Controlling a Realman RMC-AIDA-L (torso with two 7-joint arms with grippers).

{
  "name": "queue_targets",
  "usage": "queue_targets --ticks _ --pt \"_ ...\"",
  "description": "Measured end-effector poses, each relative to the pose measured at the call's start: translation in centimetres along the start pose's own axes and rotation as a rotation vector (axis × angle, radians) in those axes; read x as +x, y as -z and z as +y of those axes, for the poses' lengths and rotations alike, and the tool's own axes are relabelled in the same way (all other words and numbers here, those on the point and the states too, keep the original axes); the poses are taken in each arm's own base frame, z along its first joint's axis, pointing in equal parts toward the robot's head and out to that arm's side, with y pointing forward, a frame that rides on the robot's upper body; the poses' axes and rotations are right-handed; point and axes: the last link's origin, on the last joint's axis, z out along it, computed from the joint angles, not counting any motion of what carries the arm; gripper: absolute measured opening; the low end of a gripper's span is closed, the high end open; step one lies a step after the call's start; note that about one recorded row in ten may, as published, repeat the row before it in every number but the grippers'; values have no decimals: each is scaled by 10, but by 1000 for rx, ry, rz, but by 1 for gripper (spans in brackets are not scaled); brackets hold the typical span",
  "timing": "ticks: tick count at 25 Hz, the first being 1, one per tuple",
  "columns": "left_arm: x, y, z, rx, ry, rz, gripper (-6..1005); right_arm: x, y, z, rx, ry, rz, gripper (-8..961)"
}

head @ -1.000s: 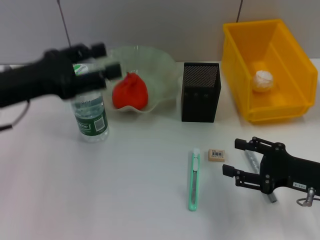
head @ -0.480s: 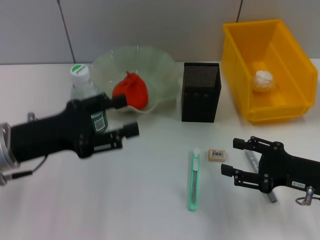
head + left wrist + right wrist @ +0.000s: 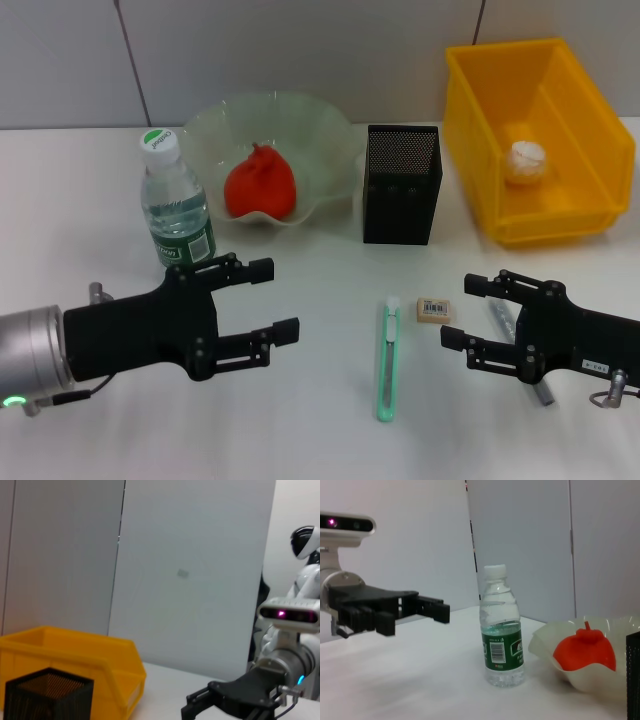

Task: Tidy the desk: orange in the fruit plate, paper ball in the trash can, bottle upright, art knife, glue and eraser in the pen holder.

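Eraser [image 3: 434,309] lies flat on the worktop [image 3: 300,420] beside the art knife [image 3: 388,358], near the right end effector [image 3: 478,320], whose fingers are apart. It looks light and rubbery; best pinched across its short sides. Left end effector [image 3: 268,300] hovers spread, empty.

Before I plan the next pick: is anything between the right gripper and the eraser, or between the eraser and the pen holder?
Nothing visible. The right gripper, open, sits just right of the eraser with bare table between. From the eraser back to the pen holder the table is bare too; the art knife lies left of that line.
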Motion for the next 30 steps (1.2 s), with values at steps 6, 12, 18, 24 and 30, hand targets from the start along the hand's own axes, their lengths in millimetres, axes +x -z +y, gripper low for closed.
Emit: queue_targets --ticks 6,12,18,24,30 --pt "-6 -1 0 16 0 -8 765 4 5 1 2 -1 18 768" --pt "-5 -4 -1 16 -4 -10 764 9 28 3 2 -8 22 768" --pt "-4 -6 -2 22 4 -5 763 16 54 2 34 -6 52 768" --pt "-3 -8 -3 19 2 -2 762 22 64 4 53 -16 67 768" --pt "-3 -10 -5 32 4 -5 760 23 66 4 57 -17 70 768"
